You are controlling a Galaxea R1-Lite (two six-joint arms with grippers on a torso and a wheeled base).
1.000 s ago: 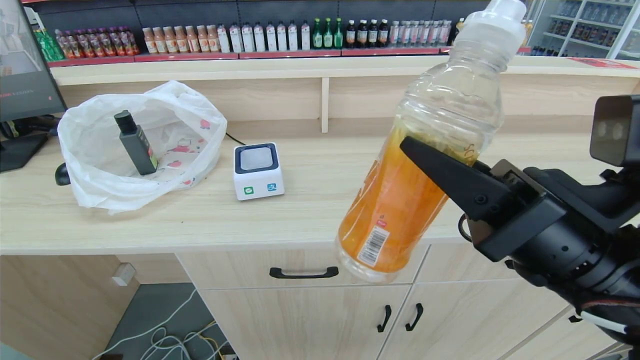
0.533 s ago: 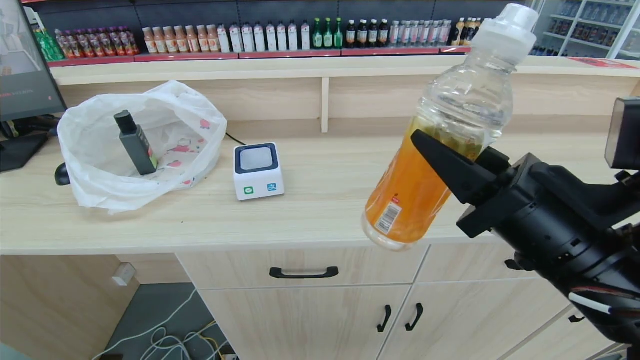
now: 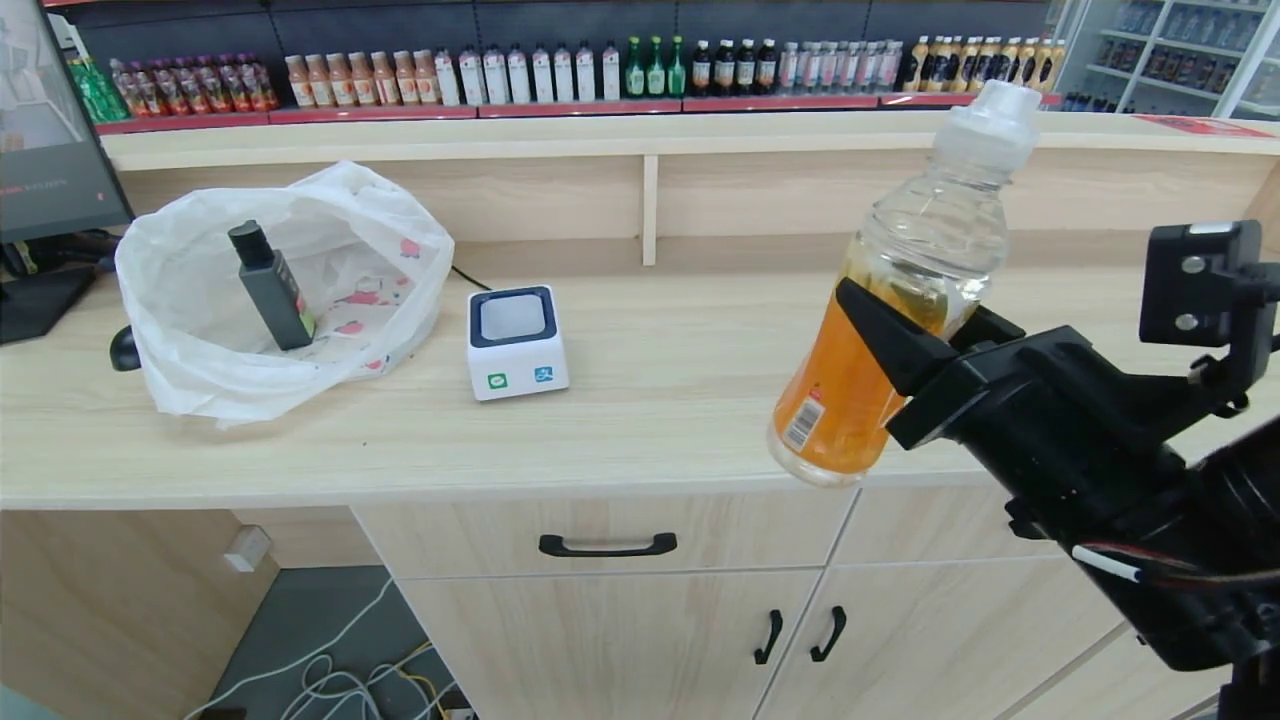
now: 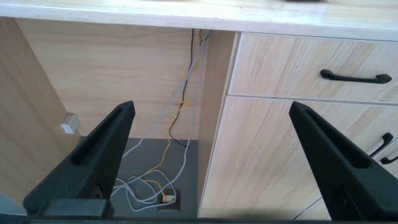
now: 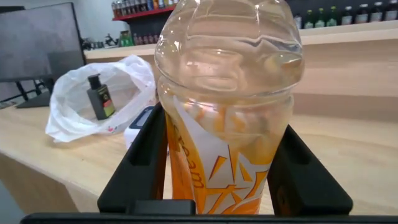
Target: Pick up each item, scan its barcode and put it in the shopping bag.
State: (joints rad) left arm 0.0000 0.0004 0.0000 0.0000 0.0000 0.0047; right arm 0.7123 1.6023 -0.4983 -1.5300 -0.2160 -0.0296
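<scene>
We have the right gripper (image 3: pixel 893 318) clamped on one orange drink bottle (image 3: pixel 840 390), tilted cap-up over the counter's (image 3: pixel 640 430) front edge at the right, with its barcode label (image 3: pixel 803 424) low on the near side. On the counter: one white scanner cube (image 3: pixel 515 342) standing between that bottle and one open shopping bag (image 3: pixel 190 375), which holds one dark bottle (image 3: pixel 272 290); one monitor (image 3: pixel 50 130) sits just beside the bag. The left gripper (image 4: pixel 211 107) is held in front of the counter, fingers spread wide and holding nothing, facing the open cable space and the cabinet's left edge.
</scene>
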